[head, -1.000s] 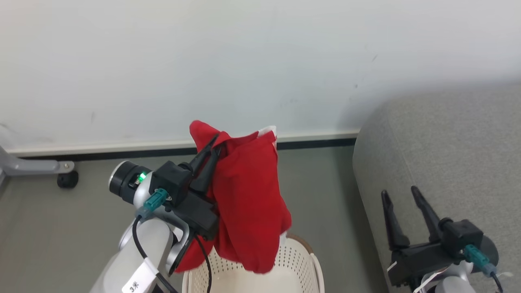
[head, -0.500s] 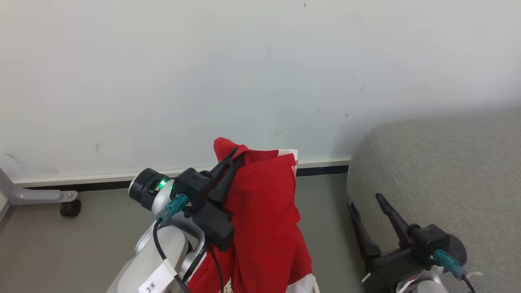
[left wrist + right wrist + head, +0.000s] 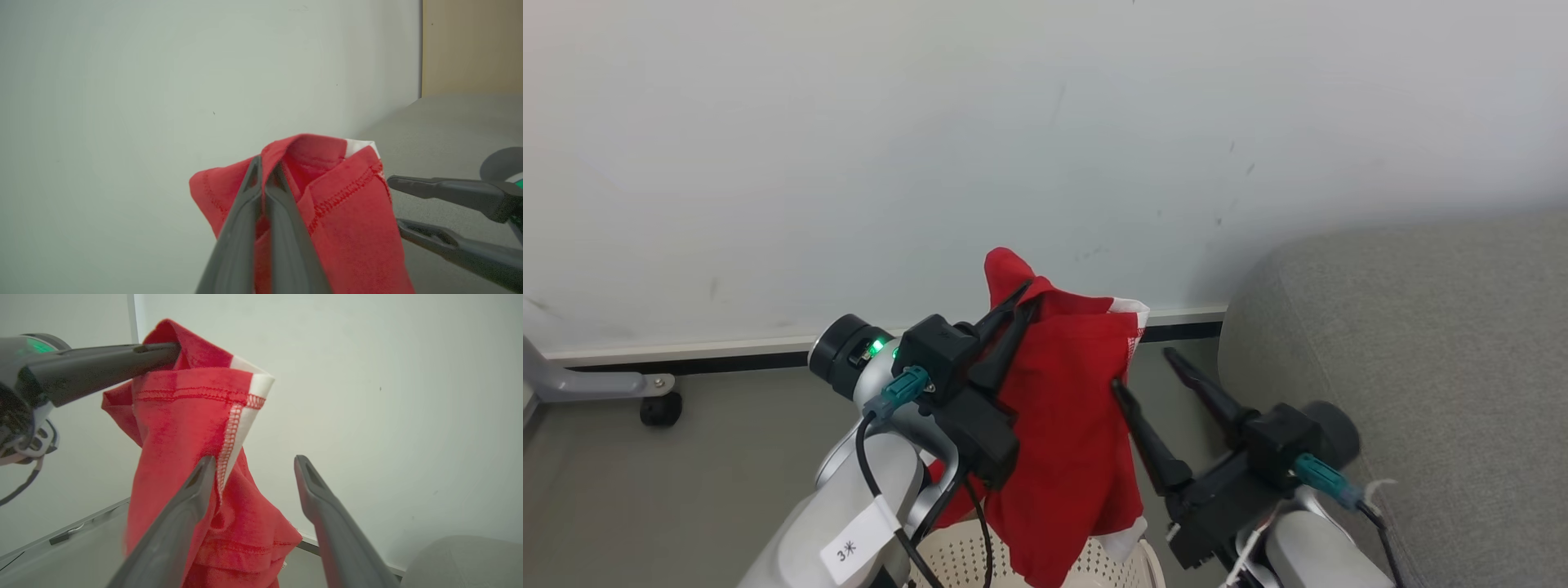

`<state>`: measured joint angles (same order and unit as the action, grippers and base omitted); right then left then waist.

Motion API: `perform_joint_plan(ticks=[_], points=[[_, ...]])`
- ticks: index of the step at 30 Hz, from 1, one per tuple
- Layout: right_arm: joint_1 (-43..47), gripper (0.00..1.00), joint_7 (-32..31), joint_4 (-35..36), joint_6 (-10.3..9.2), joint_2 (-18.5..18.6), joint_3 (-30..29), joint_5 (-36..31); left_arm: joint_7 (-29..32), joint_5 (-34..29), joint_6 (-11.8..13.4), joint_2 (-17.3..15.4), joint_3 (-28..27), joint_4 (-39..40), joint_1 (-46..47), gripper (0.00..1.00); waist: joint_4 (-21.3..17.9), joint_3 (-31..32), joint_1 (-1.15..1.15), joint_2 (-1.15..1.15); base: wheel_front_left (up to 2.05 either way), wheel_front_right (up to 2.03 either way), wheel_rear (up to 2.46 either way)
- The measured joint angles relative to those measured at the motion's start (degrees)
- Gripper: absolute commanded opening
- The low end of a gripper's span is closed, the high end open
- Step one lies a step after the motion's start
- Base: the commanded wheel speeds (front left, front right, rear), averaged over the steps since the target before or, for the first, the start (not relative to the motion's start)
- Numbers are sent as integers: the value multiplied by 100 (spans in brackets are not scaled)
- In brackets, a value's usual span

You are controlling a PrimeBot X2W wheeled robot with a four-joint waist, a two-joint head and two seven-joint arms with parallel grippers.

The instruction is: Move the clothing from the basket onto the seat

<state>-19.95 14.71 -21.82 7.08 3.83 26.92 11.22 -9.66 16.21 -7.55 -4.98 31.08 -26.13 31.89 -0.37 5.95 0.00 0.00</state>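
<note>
The red clothing (image 3: 1062, 425) hangs in the air above the cream basket (image 3: 960, 563), whose rim shows at the bottom edge. My left gripper (image 3: 1025, 292) is shut on the clothing's top fold, and its closed fingers pinch the red fabric (image 3: 347, 204) in the left wrist view. My right gripper (image 3: 1142, 369) stands open just right of the hanging cloth. One of its fingers (image 3: 196, 486) is at the white-trimmed edge of the clothing (image 3: 175, 428), and nothing lies between the two. The grey seat (image 3: 1421, 367) is at the right.
A pale wall (image 3: 1045, 147) with a skirting board runs behind. A grey metal leg with a black caster (image 3: 658, 407) stands on the floor at far left. Grey floor lies between the basket and the wall.
My right gripper has swung left and up from beside the seat to the clothing's right edge. My left gripper still holds the clothing. The head camera has shifted.
</note>
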Motion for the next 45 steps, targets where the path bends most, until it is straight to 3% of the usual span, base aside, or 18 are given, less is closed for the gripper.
perform_joint_plan(ticks=[19,30,31,32,34,35,43,44,45], points=[[-1525,100,-5,-1238,1,412,1788,1294,32,245,0,57,603,-62,279,0,122,-192,0,0,0,0,0],[-2194,100,-56,-1651,5,377,2930,2018,22,493,0,73,873,-47,443,0,222,-235,0,0,0,0,0],[-2221,82,-55,-1682,5,372,2995,2102,22,494,0,73,884,-52,450,0,228,-238,-1,0,0,0,0],[-2243,50,-56,-1722,5,370,3067,2145,21,503,0,73,895,-60,458,0,233,-240,0,0,0,0,0],[-2286,22,-55,-1785,5,374,3199,2226,9,542,0,70,914,-83,460,0,240,-244,0,0,0,0,0],[-2302,0,-54,-1809,5,375,3248,2270,-2,544,0,68,915,-102,461,0,242,-246,0,0,0,0,0],[-2329,0,-51,-1985,5,399,3488,2653,-3,602,-1,-33,910,-254,461,0,217,-248,0,0,0,0,0],[-2339,0,-51,-2001,5,408,3509,2703,-3,617,-1,-35,904,-271,460,18,208,-247,0,0,0,0,0],[-2358,0,-51,-2015,5,420,3531,2760,-4,647,-1,-41,899,-291,460,27,200,-247,-1,0,0,0,0]])
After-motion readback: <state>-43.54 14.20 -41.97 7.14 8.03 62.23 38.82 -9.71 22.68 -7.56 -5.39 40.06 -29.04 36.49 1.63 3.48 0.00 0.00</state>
